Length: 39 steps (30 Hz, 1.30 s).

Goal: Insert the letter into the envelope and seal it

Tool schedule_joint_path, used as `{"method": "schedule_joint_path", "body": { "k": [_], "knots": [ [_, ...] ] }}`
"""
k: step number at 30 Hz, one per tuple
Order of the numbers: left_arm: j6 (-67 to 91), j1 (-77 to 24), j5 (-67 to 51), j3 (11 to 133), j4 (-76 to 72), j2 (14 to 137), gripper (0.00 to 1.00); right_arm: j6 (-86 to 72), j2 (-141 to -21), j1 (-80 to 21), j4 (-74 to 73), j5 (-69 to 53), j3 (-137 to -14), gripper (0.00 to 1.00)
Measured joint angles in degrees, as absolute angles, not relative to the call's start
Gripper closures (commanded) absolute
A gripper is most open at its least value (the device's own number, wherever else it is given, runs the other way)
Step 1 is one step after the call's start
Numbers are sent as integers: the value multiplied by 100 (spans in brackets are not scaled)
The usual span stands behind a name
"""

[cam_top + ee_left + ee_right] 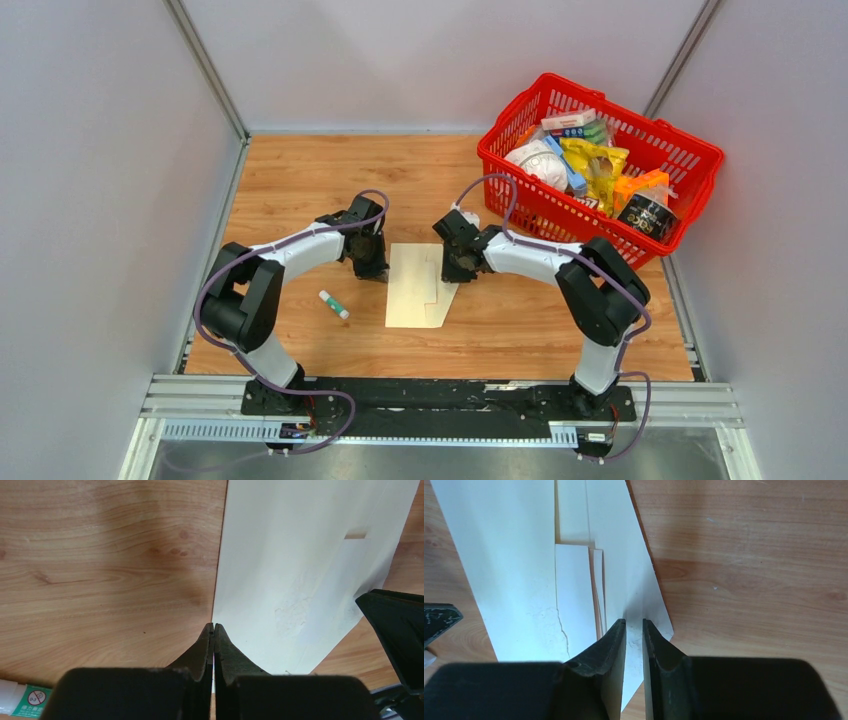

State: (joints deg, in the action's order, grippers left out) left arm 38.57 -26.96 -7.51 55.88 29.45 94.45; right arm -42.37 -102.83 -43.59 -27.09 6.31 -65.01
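Here the envelope (412, 290) lies with the left tool (214, 626) pressed together at its long left edge, the right tool (634, 622) barely parted over the opposite one.

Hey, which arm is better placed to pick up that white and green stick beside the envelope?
Left. The stick lies on the left arm's side of the envelope, near the left hand. The right hand is on the envelope's other side.
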Motion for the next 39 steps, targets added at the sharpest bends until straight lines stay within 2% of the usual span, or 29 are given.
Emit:
{"method": "schedule_joint_path", "body": {
  "k": [28, 32, 37, 39],
  "knots": [
    [3732, -2681, -996, 5481, 2606, 9736, 100, -4215, -10960, -4757, -2663, 427, -7168, 79],
    [3730, -2681, -1000, 5481, 2606, 9736, 100, -4209, -11024, -4777, -2689, 449, -7255, 76],
    [3715, -2679, -998, 5481, 2611, 9736, 100, -4165, -11063, -4768, -2735, 510, -7328, 64],
    [3708, -2679, -996, 5492, 2626, 9736, 100, -4141, -11059, -4766, -2777, 576, -7338, 64]
  ]
}}
